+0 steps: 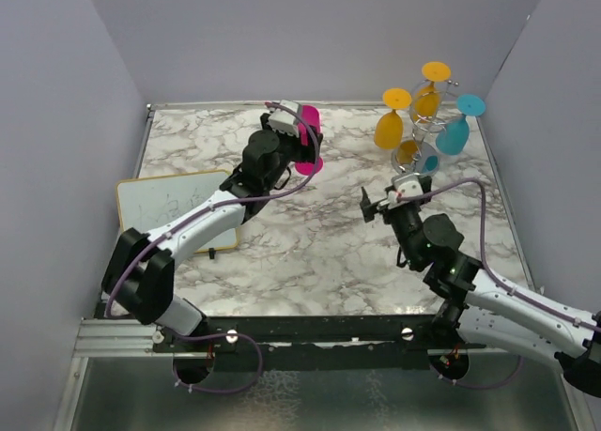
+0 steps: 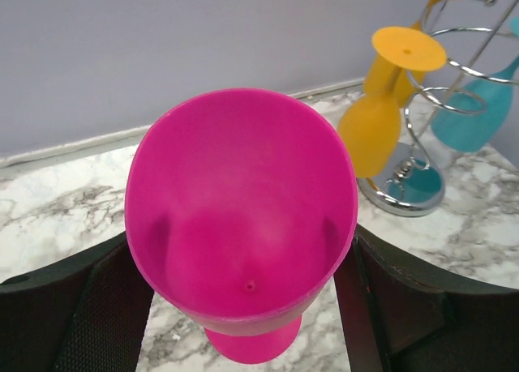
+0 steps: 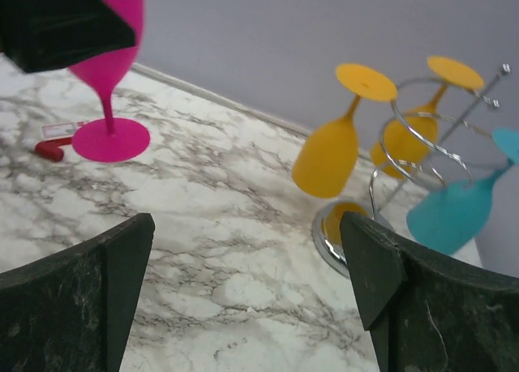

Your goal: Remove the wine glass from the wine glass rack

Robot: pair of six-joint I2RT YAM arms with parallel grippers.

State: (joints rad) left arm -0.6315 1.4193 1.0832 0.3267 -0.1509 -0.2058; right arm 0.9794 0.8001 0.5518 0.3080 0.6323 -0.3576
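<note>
The silver wire wine glass rack (image 1: 430,121) stands at the far right of the marble table. Two yellow wine glasses (image 1: 390,129) and a teal one (image 1: 453,135) hang upside down from it. My left gripper (image 1: 302,135) is shut on the bowl of a pink wine glass (image 1: 308,159), which is upright, left of the rack, with its foot (image 3: 111,138) well above the table. In the left wrist view the pink glass (image 2: 243,218) fills the gap between my fingers (image 2: 405,307). My right gripper (image 1: 389,199) is open and empty, just in front of the rack base (image 3: 340,230).
A white board (image 1: 174,210) lies at the table's left edge. A small red object (image 3: 50,150) and a white label can be seen beside the pink glass's foot. Grey walls close in the table on the left, back and right.
</note>
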